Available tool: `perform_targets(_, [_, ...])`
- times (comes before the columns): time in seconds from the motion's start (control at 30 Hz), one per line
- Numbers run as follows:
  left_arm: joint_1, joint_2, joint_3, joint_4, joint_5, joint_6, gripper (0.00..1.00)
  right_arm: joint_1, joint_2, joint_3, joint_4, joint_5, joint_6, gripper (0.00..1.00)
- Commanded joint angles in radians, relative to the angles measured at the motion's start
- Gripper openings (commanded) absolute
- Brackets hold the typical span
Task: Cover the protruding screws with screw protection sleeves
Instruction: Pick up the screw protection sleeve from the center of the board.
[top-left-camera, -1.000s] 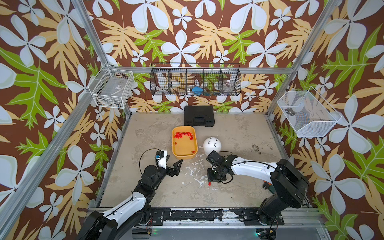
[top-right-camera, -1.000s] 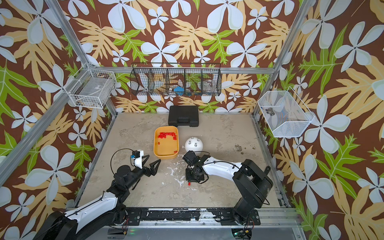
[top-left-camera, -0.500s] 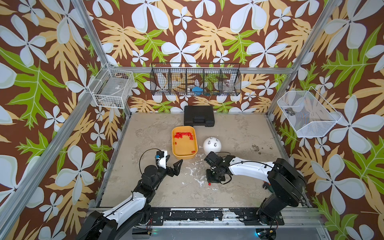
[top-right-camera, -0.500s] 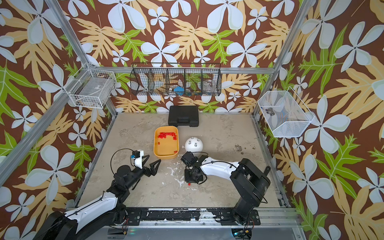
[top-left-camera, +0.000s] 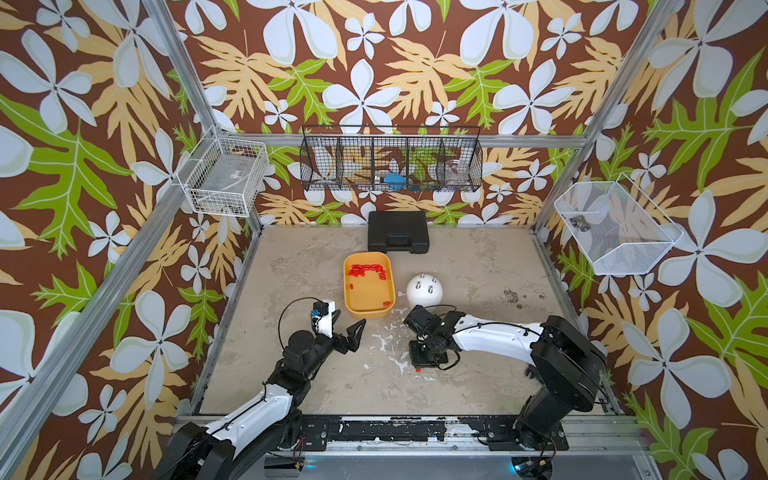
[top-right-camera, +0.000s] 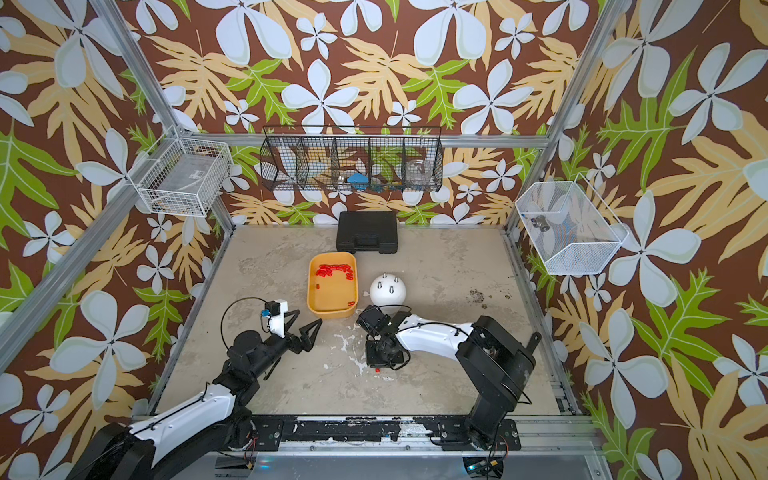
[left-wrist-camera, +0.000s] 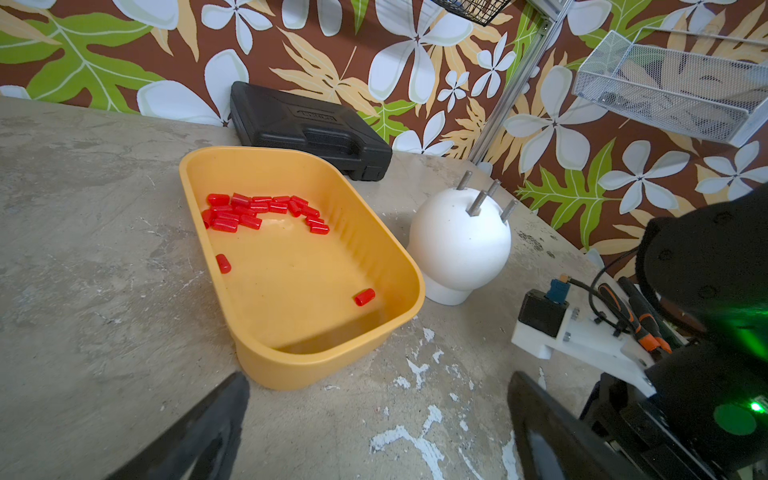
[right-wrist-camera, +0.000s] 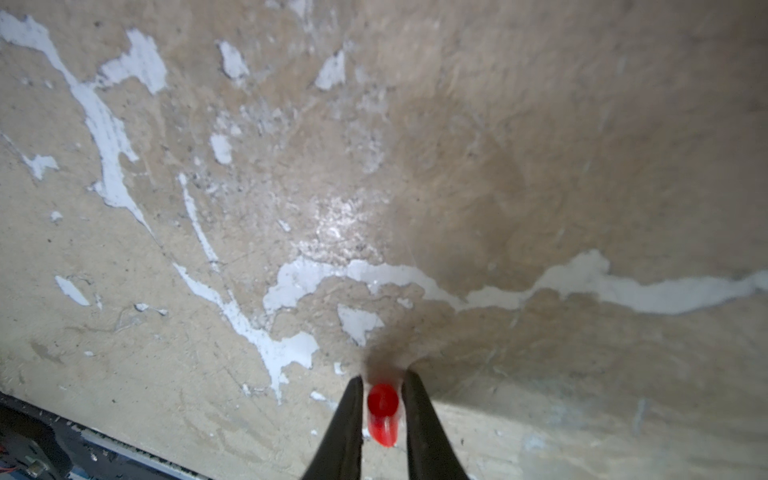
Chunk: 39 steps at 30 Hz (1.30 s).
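Floral wallpaper in brown, green and cream wraps a metal-framed cell. Its floor is a worn beige table (top-left-camera: 478, 266) marked with white scuffs. Against the back wall we see a closed black case (top-left-camera: 397, 232). In front of the case sits an orange tub (top-left-camera: 368, 297). Just beside the tub, close but not touching, stands a white dome (top-left-camera: 424, 293).

Four protruding screws (left-wrist-camera: 478, 203) stick up from the top of the dome, all bare metal. Most of the red sleeves (left-wrist-camera: 245, 212) lie clustered at the far end of the tub. Two more lie alone, nearer the arms.

We see the right arm reaching in low, with the right claw (right-wrist-camera: 383, 376) pointing down at the table on the robot's side of the dome. In the right wrist view its two dark fingers (right-wrist-camera: 349, 415) stand on either side of a single sleeve (right-wrist-camera: 382, 411), not yet closed on it. The sleeve's round end faces the camera. We cannot tell whether its lower end touches the table. In both top views this sleeve shows as a red speck just beneath the claw, well apart from the tub and the screws.

We see the left claw (top-left-camera: 351, 318) spread wide, holding nothing. It hovers above the table, just short of the near end of the tub.
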Motion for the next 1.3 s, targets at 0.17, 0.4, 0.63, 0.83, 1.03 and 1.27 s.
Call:
perform_targets(0.17, [0.000, 0.000, 0.001, 0.012, 0.002, 0.010, 0.98, 0.016, 0.024, 0.009, -0.028, 0.014, -0.021, 0.20])
perform_targets(0.4, [0.000, 0.002, 0.001, 0.012, 0.000, 0.010, 0.98, 0.024, 0.021, 0.026, -0.042, 0.028, -0.031, 0.20])
perform_targets(0.63, [0.000, 0.005, 0.001, 0.015, 0.000, 0.011, 0.98, 0.027, 0.022, 0.024, -0.041, 0.032, -0.040, 0.18])
perform_targets(0.83, [0.000, 0.008, 0.004, 0.015, 0.003, 0.010, 0.98, 0.027, 0.030, 0.025, -0.033, 0.026, -0.048, 0.14])
perform_targets(1.03, [0.000, 0.011, 0.004, 0.015, 0.004, 0.010, 0.98, 0.027, 0.027, 0.037, -0.036, 0.040, -0.060, 0.10])
perform_targets(1.27, [0.000, 0.012, 0.006, 0.014, 0.006, 0.010, 0.98, 0.019, -0.012, 0.117, -0.052, 0.086, -0.094, 0.09])
